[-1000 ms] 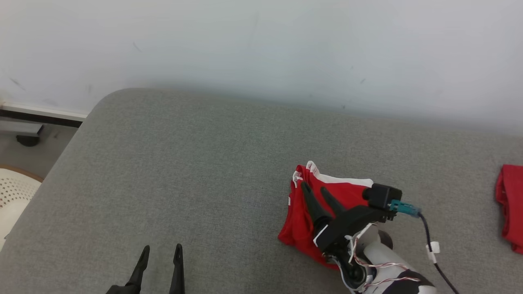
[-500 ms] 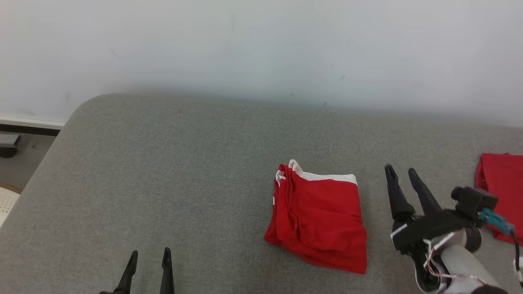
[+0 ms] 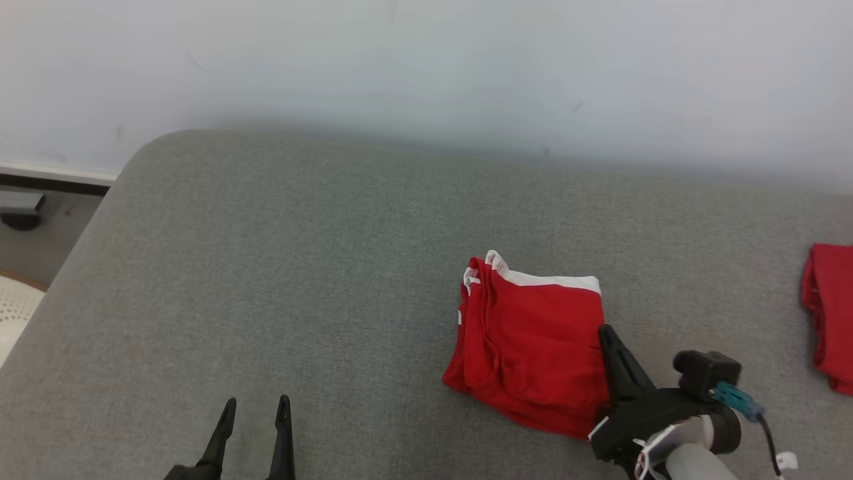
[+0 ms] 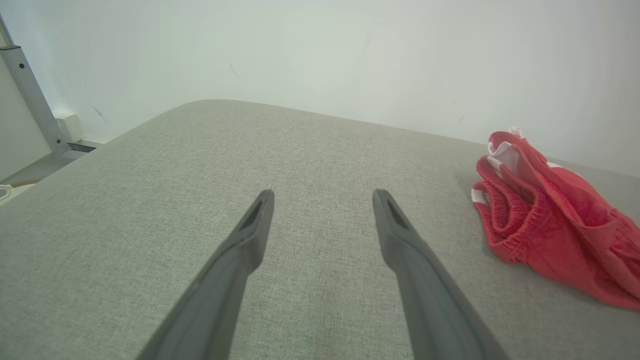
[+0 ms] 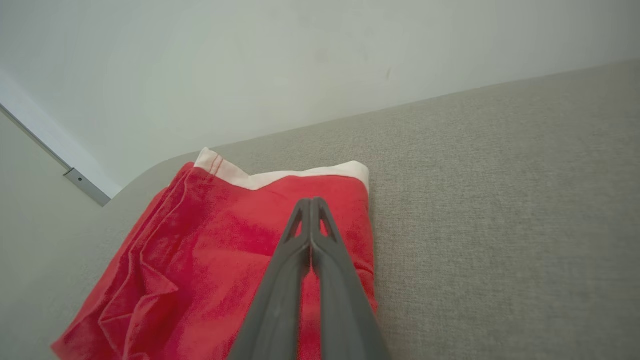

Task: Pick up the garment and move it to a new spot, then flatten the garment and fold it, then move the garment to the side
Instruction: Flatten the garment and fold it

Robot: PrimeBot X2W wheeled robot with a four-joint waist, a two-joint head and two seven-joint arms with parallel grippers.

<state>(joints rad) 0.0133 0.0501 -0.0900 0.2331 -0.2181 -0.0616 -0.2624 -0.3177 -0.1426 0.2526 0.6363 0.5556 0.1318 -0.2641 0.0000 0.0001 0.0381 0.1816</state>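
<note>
Back from the bare cushion to the folded garment's point(image 3: 533, 347) right edge, right gripper point(image 3: 606, 333) now pinches shut, apparently empty, perhaps to push it aside.

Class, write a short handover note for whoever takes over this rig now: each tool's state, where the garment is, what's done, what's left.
Left tool: open, empty, above the grey cushion, apart from the garment.
Right tool: shut, gripping nothing, over the garment's right edge; contact unclear.
Garment: red, white-banded, lying folded on the cushion. A second red cloth lies further right.
Done: folding, by the look of it.
Left: move the garment to the side.
</note>
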